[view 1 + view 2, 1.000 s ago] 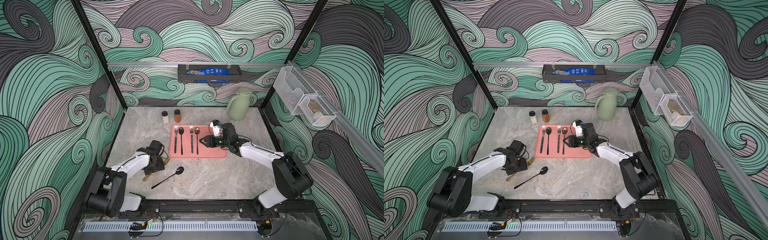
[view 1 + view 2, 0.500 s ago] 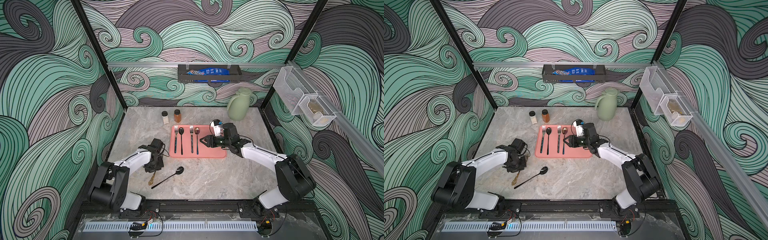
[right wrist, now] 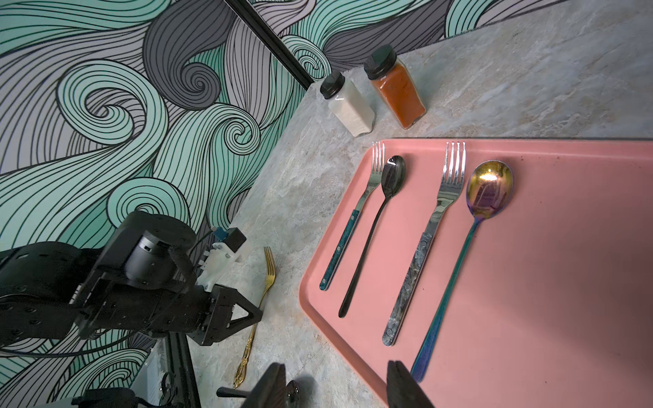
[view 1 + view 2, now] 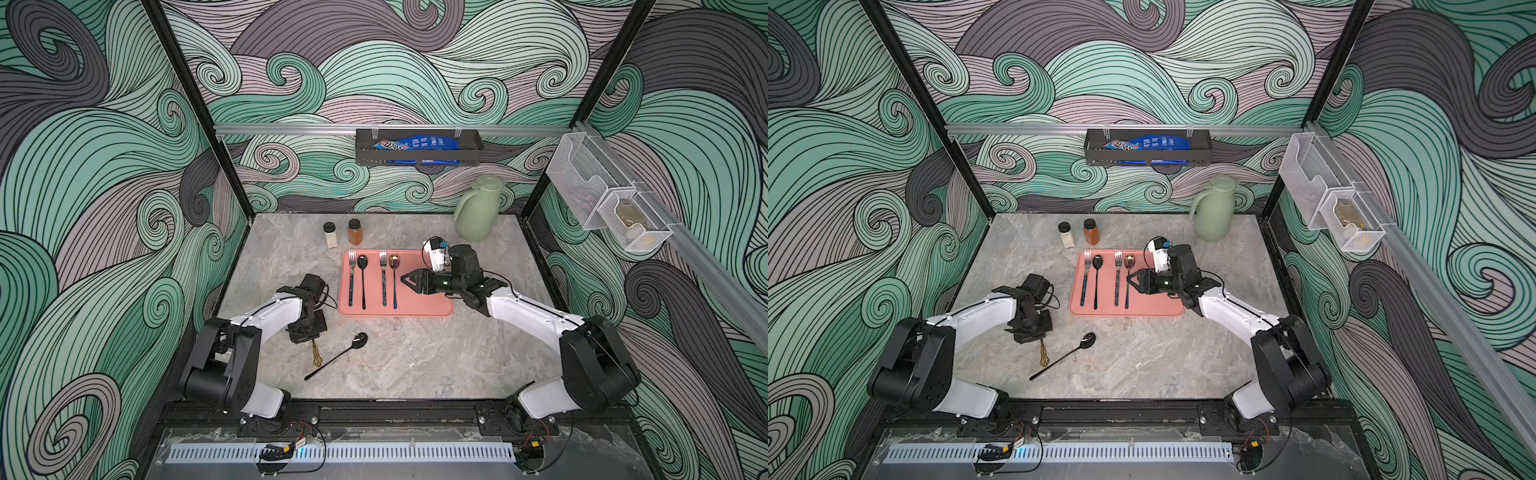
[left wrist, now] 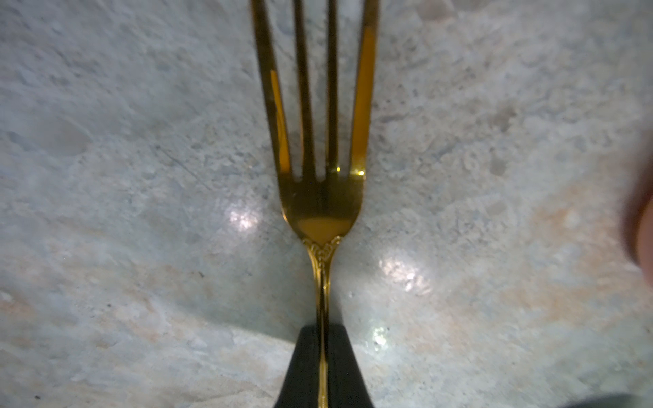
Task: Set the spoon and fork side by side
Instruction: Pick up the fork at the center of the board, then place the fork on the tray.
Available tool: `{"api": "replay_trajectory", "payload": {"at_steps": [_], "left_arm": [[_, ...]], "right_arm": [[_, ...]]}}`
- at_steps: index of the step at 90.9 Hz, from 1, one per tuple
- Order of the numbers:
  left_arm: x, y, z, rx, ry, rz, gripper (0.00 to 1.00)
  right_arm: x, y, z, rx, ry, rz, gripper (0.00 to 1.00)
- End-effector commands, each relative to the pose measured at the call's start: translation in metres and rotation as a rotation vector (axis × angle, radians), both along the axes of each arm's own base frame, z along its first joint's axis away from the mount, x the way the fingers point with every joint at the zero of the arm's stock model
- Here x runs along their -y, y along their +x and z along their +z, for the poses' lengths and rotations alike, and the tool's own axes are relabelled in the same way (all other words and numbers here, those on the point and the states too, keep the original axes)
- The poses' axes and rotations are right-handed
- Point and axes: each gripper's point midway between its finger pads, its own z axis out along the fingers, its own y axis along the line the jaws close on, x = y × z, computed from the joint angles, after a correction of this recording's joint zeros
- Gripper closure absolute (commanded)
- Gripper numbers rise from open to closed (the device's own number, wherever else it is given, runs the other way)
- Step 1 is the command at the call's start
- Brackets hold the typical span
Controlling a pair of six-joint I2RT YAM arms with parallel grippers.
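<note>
Clearly, the left gripper (image 5: pixel 323 371) was clenched on the gold fork (image 5: pixel 321 197): in the left wrist view its two dark fingers pressed together with the thin handle between them, just behind the neck. The fork was on the marble table (image 4: pixel 415 365), just beside the left edge of the pink tray (image 4: pixel 428 299), with its tines toward the back wall. I could not tell whether it lay on the stone or hung just above it. The black spoon (image 4: pixel 338 355) lay slanted on the table, near the fork, with its bowl toward the tray. The right gripper (image 3: pixel 335 385) hovered over the tray with its jaws partly apart and held nothing.

Several things could go wrong from here, in my judgement. The handle was narrow and smooth, and the grip was far from its decorated end, so the fork could turn or slip between the fingers during a lift, and then it would land crooked. If the fingers were pressed too low, they could scrape on the stone. The slanted spoon was close to the fork's handle end, so a careless sweep could push the spoon and spoil its direction. The tray edge was also just beside the tines, and these could catch on it. Finally, the right arm stood over the tray, so a move of the left arm to that place could bring the two arms together.
</note>
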Motion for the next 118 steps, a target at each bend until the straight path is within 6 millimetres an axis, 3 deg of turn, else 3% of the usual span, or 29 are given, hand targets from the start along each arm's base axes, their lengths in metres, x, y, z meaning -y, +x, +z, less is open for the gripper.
{"api": "replay_trajectory", "payload": {"at_steps": [1,19,35,52,66,87,104,118], "left_arm": [[-0.005,0.006,0.022,0.065,0.033,0.005,0.99],[0.008,0.014,0.067,0.144,0.003,-0.006,0.99],[0.036,0.029,0.109,0.228,-0.035,-0.027,0.99],[0.094,0.056,0.147,0.291,-0.089,-0.098,0.98],[0.156,0.085,0.159,0.303,-0.096,-0.175,0.98],[0.242,0.123,0.147,0.294,-0.096,-0.278,0.98],[0.282,0.151,0.119,0.272,-0.104,-0.294,0.98],[0.308,0.172,0.096,0.261,-0.12,-0.309,0.98]], "right_arm": [[0.005,-0.007,0.014,0.007,0.026,0.007,0.49],[0.03,-0.011,0.028,0.022,0.037,-0.05,0.49],[0.066,-0.009,0.03,0.036,0.048,-0.143,0.49],[0.103,-0.007,0.021,-0.017,0.05,-0.195,0.49],[0.132,-0.005,0.006,-0.048,0.035,-0.256,0.49],[0.182,-0.005,-0.001,-0.111,0.098,-0.373,0.49],[0.205,-0.008,0.003,-0.091,0.098,-0.411,0.49],[0.209,-0.008,-0.001,-0.091,0.1,-0.432,0.49]]}}
